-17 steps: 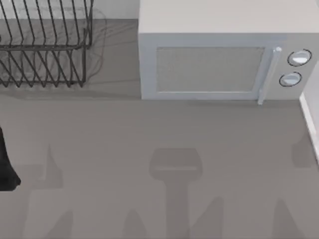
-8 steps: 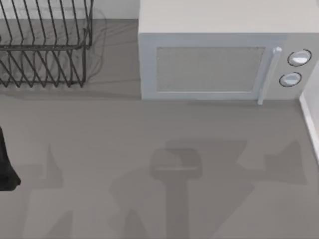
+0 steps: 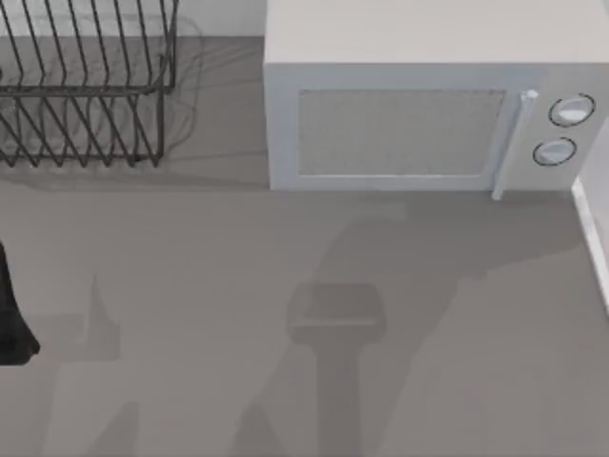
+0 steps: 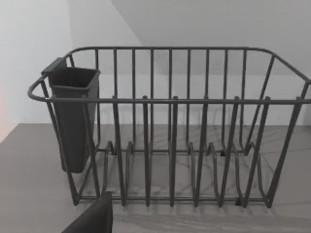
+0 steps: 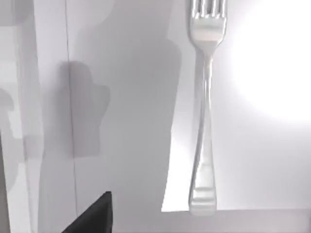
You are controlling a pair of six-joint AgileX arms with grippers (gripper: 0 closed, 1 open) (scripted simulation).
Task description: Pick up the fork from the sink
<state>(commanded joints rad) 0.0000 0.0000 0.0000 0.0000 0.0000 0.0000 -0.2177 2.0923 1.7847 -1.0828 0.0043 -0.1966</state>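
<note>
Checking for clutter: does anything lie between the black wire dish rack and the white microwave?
No: top view shows bare grey counter between the black wire dish rack and white microwave.

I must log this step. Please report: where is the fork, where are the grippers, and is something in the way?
Fork lies flat on pale surface, under right wrist camera. Nothing on or against it. Not gripped yet.

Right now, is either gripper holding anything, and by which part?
Nothing is seen held. In the right wrist view the fork lies flat on a pale surface with nothing gripping it.
</note>
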